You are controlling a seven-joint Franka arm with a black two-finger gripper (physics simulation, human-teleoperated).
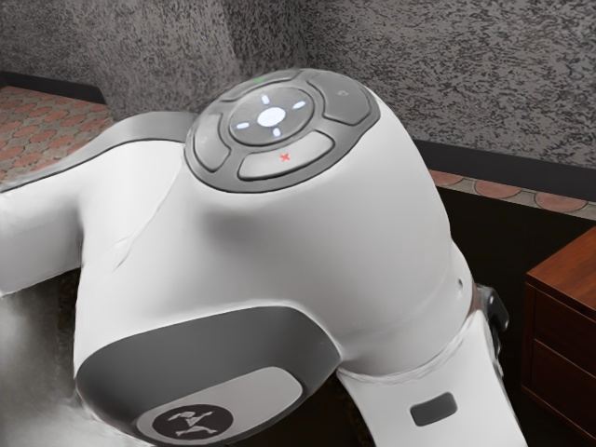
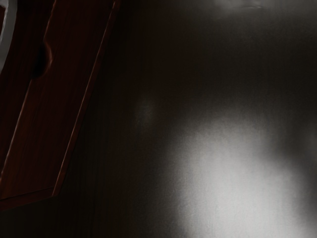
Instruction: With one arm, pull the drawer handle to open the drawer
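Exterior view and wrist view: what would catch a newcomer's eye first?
The white arm, with its grey button pad, looms across the exterior view's middle. A reddish-brown drawer cabinet sits at that view's right edge. In the wrist view, a wooden panel slants beside a dark glossy surface.

Home-like room, wooden cabinet [image 1: 564, 321], terracotta floor tiles [image 1: 42, 126], rough grey wall [image 1: 466, 65]

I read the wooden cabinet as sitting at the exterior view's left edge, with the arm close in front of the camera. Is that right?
Not quite. The cabinet sits at the exterior view's right edge, as the exterior view shows. The arm is indeed close in front of the camera.
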